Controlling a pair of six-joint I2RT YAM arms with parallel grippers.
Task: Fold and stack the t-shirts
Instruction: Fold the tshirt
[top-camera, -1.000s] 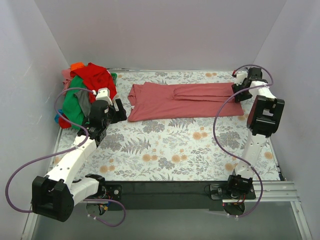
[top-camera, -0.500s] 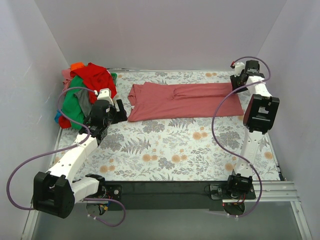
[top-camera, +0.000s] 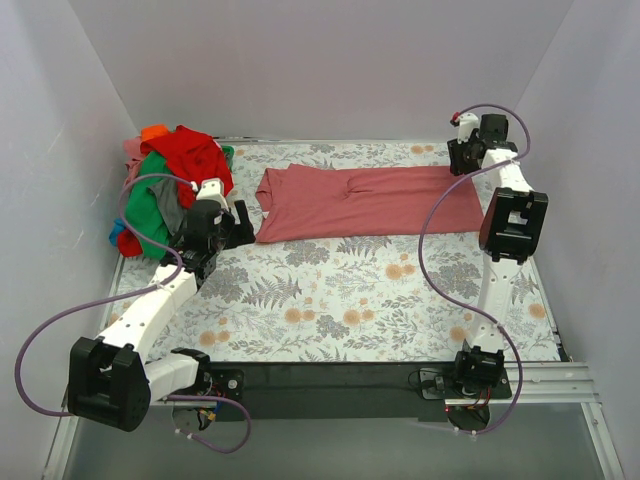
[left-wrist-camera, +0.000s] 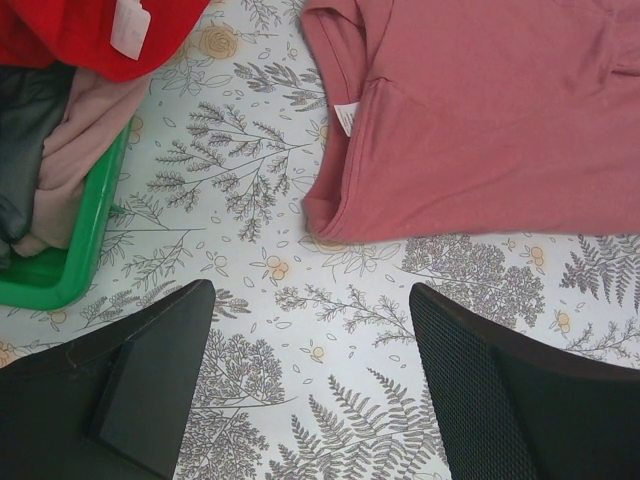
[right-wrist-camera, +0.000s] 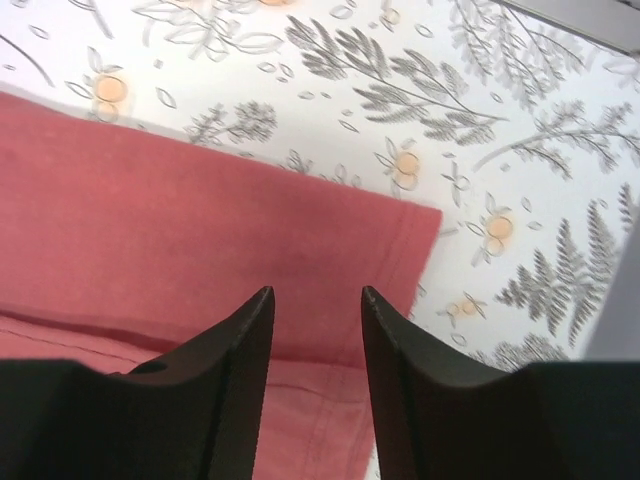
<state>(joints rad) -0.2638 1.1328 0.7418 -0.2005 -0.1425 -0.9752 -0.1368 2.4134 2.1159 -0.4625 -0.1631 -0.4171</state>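
Note:
A dusty salmon-pink t-shirt (top-camera: 370, 202) lies flat and folded lengthwise across the far part of the floral cover, its collar end at the left. Its small white neck tag (left-wrist-camera: 345, 117) shows in the left wrist view. My left gripper (top-camera: 240, 222) is open and empty, just left of the shirt's near collar corner (left-wrist-camera: 330, 215). My right gripper (top-camera: 460, 160) is open and empty, above the shirt's far right hem corner (right-wrist-camera: 405, 225). A heap of red, green, orange and pink t-shirts (top-camera: 175, 175) sits at the far left.
The heap rests in a green bin (left-wrist-camera: 75, 250) at the far left corner. The floral table cover (top-camera: 350, 300) spreads over the whole table. White walls close in the back and both sides. A black bar (top-camera: 330, 385) runs along the near edge.
My right gripper has moved back and left, from the shirt's right edge to over its far right corner. My left gripper has barely moved. The shirt's right end has been drawn back and slightly left.

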